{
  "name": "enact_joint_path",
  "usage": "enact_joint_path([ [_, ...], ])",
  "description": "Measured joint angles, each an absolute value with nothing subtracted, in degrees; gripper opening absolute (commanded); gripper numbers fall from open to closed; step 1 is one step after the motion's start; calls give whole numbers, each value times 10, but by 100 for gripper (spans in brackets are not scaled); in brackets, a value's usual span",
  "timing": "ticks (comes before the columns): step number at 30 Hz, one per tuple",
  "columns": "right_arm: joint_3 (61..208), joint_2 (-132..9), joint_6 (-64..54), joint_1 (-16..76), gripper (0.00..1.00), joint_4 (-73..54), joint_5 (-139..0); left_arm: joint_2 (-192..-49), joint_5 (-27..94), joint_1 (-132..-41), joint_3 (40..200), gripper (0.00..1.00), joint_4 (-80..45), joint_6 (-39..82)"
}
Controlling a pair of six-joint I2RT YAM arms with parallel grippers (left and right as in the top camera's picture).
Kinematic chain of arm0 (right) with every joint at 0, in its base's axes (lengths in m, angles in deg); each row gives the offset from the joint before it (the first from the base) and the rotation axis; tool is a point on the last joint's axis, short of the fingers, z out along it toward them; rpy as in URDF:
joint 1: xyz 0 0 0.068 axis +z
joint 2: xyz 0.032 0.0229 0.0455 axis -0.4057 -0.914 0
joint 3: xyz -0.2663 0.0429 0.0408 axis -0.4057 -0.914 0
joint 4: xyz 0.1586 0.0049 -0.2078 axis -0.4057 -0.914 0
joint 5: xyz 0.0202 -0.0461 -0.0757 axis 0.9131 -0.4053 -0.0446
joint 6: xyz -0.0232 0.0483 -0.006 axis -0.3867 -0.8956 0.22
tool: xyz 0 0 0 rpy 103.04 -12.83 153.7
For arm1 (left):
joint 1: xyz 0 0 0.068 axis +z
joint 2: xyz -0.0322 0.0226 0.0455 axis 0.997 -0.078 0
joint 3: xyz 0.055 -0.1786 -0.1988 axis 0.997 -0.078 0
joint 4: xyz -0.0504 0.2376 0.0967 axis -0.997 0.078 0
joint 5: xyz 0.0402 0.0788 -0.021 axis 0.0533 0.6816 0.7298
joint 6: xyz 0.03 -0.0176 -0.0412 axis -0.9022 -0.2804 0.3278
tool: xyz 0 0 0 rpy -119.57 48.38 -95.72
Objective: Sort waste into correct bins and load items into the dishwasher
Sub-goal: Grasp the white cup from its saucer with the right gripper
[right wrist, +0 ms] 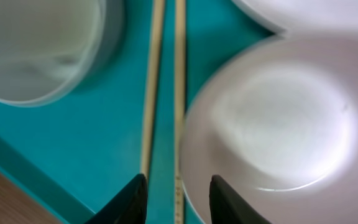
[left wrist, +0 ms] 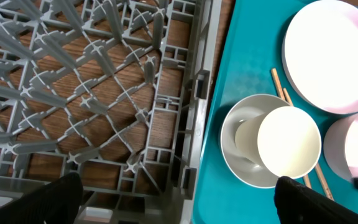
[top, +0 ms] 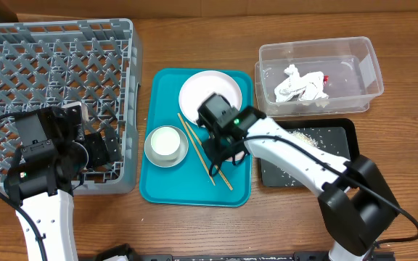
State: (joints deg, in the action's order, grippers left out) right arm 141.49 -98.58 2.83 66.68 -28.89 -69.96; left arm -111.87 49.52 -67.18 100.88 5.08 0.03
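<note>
Overhead, the right arm (top: 289, 148) sits right over the pink bowl (left wrist: 353, 149), so you basically can't see it there. It also covers a chunk of the plate (top: 198, 90) and the chopsticks (top: 193, 141). The left wrist view chops that bowl off at the right edge. The right wrist shot is all blur. The rice (top: 307, 138) on the black tray (top: 343, 130) is too tiny to pick out any bits.

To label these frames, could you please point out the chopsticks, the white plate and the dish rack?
chopsticks (right wrist: 179, 74): right wrist, one stick's shaft.
white plate (left wrist: 331, 56): left wrist, centre.
dish rack (top: 49, 65): overhead, bare lattice.
</note>
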Motion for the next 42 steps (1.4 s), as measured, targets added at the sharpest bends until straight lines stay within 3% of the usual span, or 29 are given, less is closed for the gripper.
enact_joint_path([
  [4, 1516, -986, 28, 667, 43, -330, -698, -1119, 495, -672, 1009, 100, 51, 0],
  [7, 1551, -986, 28, 667, 42, -335, -683, -1119, 495, -672, 1009, 100, 51, 0],
  [9, 1552, -986, 28, 667, 36, -333, -663, -1119, 495, -672, 1009, 100, 51, 0],
  [11, 1552, -986, 26, 667, 37, -333, -647, -1119, 496, -672, 1009, 100, 51, -2],
  [16, 1552, -986, 18, 662, 55, -335, -625, -1119, 562, -672, 1009, 100, 51, -32],
  [25, 1552, -986, 10, 648, 72, -319, -620, -1119, 624, -672, 1009, 100, 51, -47],
  [32, 1552, -986, 6, 650, 74, -273, -616, -1119, 611, -672, 1009, 100, 42, -47],
  [37, 1552, -986, -2, 651, 74, -251, -616, -1119, 524, -672, 1009, 100, 45, -44],
  [42, 1553, -996, -20, 655, 63, -239, -614, -1119, 441, -672, 1009, 100, 47, -44],
])
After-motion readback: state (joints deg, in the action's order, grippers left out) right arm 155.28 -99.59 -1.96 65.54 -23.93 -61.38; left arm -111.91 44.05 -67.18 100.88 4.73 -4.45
